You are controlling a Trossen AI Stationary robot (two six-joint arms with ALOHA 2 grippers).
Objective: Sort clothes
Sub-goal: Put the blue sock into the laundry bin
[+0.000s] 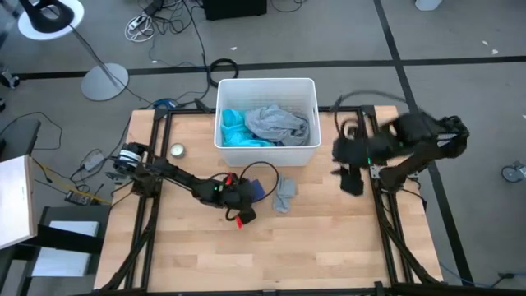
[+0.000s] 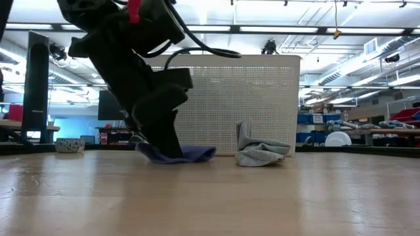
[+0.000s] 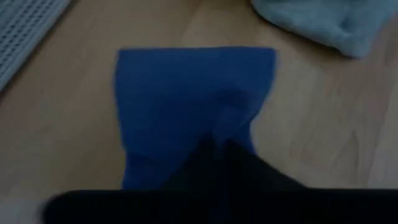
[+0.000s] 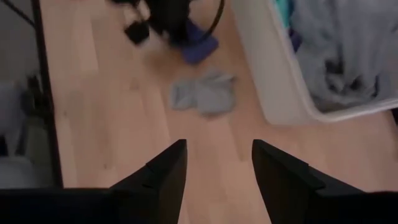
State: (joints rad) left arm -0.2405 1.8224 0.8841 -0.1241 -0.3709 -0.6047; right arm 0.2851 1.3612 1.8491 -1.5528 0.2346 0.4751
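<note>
A blue piece [image 3: 193,99] lies on the table in front of the white bin [image 1: 267,154]. My left gripper [image 3: 221,149] is down on it, shut; it also shows in the high view [image 1: 245,194] and the low view [image 2: 172,149]. A small grey piece [image 1: 285,194] lies crumpled just right of the blue one, resting on the table [image 2: 261,152]. A turquoise shirt [image 1: 234,130] and a grey top [image 1: 275,122] lie in the bin. My right gripper [image 4: 217,165] is open and empty above the table's right part [image 1: 352,178]. A bit of dark navy cloth shows in the bin between the shirt and the top. My left gripper pinches the blue piece between its two fingers at a bunched spot [image 3: 231,121] near the edge closest to the gripper. The fingers slant down from the table's left. The rest of the piece [image 2: 193,155] lies spread on the table.
The bin stands at the table's far middle, its perforated wall [image 2: 249,98] right behind the two pieces. A small round tin [image 1: 177,150] sits at the far left. Bare wood [image 1: 271,255] fills the near half of the table.
</note>
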